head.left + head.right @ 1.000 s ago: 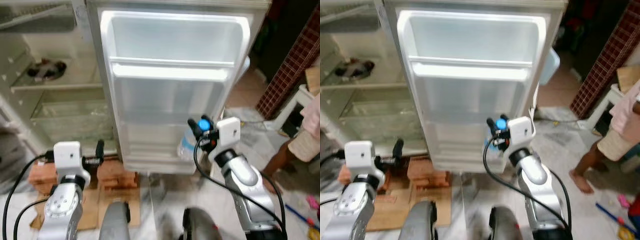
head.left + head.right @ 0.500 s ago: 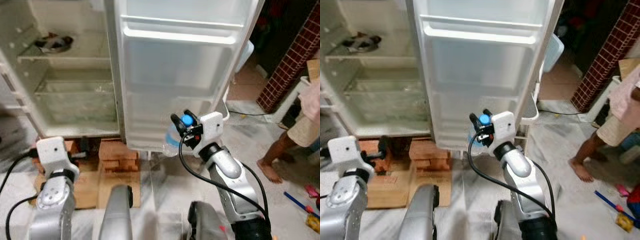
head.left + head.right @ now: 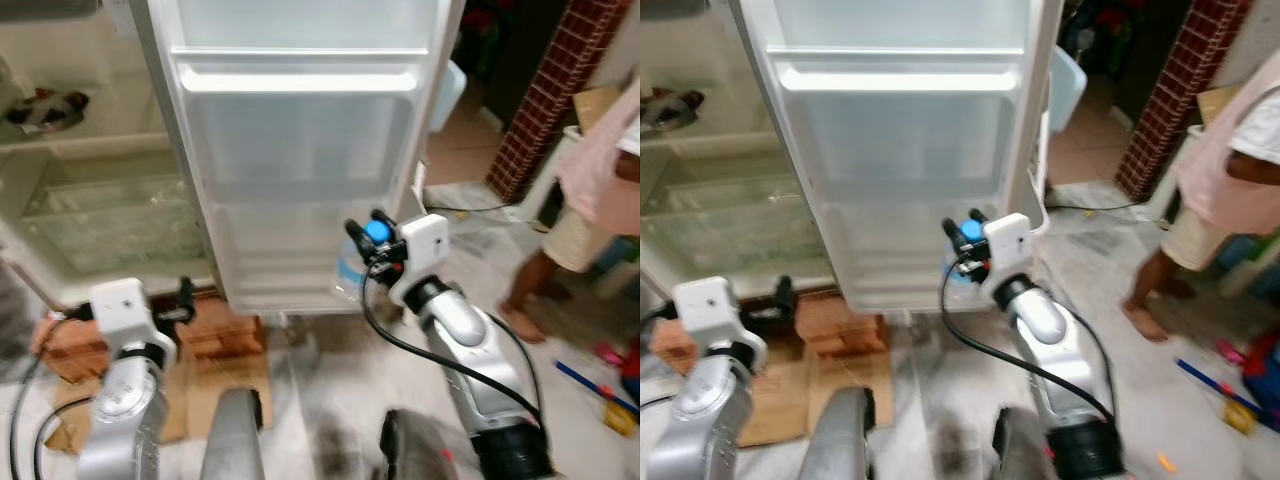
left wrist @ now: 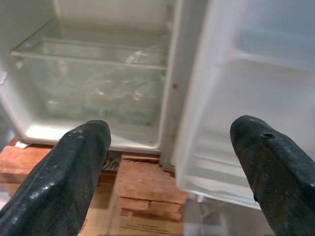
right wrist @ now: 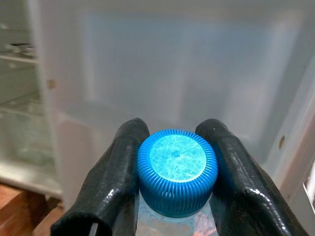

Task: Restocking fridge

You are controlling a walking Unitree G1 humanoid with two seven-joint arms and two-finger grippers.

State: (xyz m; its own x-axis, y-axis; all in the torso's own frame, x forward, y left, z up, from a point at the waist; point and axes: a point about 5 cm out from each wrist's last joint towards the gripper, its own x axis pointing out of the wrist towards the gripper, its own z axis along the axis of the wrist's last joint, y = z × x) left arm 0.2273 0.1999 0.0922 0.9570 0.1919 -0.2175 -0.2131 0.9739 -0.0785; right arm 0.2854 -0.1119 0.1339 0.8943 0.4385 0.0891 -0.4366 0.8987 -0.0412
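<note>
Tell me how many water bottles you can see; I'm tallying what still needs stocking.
1. The water bottle with a blue cap is held by the right gripper in front of the open fridge door's lower part. Others may be out of view.

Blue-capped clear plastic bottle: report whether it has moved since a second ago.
Yes: the blue-capped bottle stays in the right pincer beside the white fridge door's lower right corner; it shifted a little with the pincer.

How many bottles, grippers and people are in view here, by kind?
Clear plastic water bottle with a blue cap: 1
Black two-fingered grippers, left gripper and right gripper: 2
Person in a pink top: 1
Total: 4
</note>
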